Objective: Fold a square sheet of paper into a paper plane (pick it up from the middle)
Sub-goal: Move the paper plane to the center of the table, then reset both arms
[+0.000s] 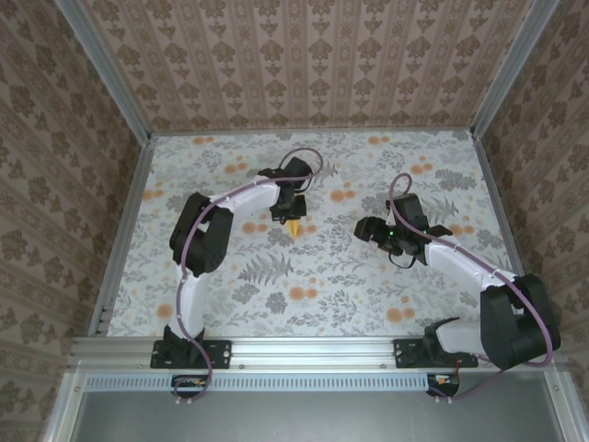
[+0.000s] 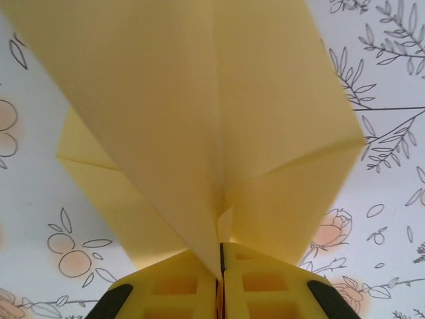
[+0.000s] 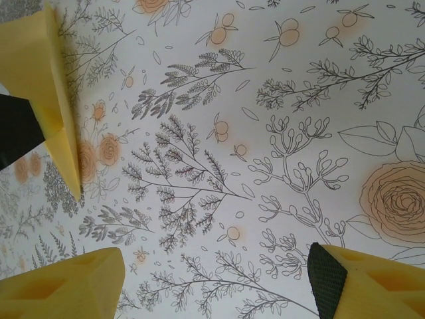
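Finding one: the left claw [image 1: 290, 217] sits near the middle of the table [image 1: 230, 304], and we record it closed on the paper plane [image 1: 294, 229]. In the left wrist view the claw [image 2: 220, 266] has its two yellow jaws pressed together with only the paper between them. The plane [image 2: 199, 119] is pinched along its centre crease, its folded flaps spreading away toward 10 and 2 o'clock above the floral tabletop.

Finding two: in the top view the plane shows as a small yellow point hanging from the claw, its tip directed toward 6 o'clock. We cannot tell from that view whether the tip touches the table.

Finding three: the right claw [image 1: 368, 230] lies at 3 o'clock from the plane, well apart from it. In the right wrist view this claw [image 3: 216, 282] stands wide open, one jaw at 7 o'clock and the other at 5 o'clock, with bare printed tabletop between them and nothing held. The plane [image 3: 46, 86] appears in that view at 10 o'clock, narrowing to a point toward 8 o'clock
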Controlling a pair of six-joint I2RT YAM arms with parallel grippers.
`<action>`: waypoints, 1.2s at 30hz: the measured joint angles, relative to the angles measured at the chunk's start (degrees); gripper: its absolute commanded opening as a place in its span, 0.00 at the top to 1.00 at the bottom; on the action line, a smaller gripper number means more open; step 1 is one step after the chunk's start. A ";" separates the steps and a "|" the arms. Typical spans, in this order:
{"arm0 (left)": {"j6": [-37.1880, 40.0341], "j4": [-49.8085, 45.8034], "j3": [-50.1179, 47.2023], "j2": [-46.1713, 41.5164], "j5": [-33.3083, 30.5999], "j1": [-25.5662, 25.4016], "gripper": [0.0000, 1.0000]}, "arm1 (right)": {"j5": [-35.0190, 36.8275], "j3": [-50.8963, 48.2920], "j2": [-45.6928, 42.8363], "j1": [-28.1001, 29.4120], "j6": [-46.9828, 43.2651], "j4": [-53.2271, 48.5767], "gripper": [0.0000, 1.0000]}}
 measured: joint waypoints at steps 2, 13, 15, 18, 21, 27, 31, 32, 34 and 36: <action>0.04 -0.04 0.17 0.79 0.46 0.02 0.84 | 0.00 0.00 0.00 0.00 0.00 -0.02 0.24; 0.35 0.02 0.55 1.46 1.70 0.22 0.78 | 0.00 0.00 0.00 0.00 0.02 -0.04 0.24; 0.52 -0.20 0.76 1.46 1.75 0.24 0.78 | 0.00 0.00 0.00 0.00 0.02 -0.04 0.24; 1.03 -0.81 1.05 1.46 1.77 0.24 0.75 | 0.00 0.00 0.00 0.00 0.02 -0.04 0.24; 1.81 -1.81 1.60 1.44 1.81 0.24 0.70 | 0.00 0.02 -0.07 0.00 0.04 -0.26 0.23; 3.52 -4.55 2.12 -1.49 1.14 0.24 0.48 | 0.48 1.16 -1.42 -0.04 0.00 -1.92 0.19; 4.39 -6.03 1.84 -8.57 -0.92 0.55 0.38 | 2.05 3.65 -3.17 -0.76 -1.11 -3.63 0.10; 4.46 -5.99 1.49 -10.78 -1.38 0.76 0.36 | 2.67 4.42 -3.63 -1.03 -1.49 -4.07 0.05; 4.68 -5.20 -0.37 -16.65 -2.78 1.88 0.33 | 4.37 6.49 -4.79 -1.88 -2.78 -5.18 0.00; 5.03 -3.87 -3.69 -22.60 -4.66 3.85 0.27 | 6.25 8.50 -6.12 -2.99 -4.37 -6.08 0.00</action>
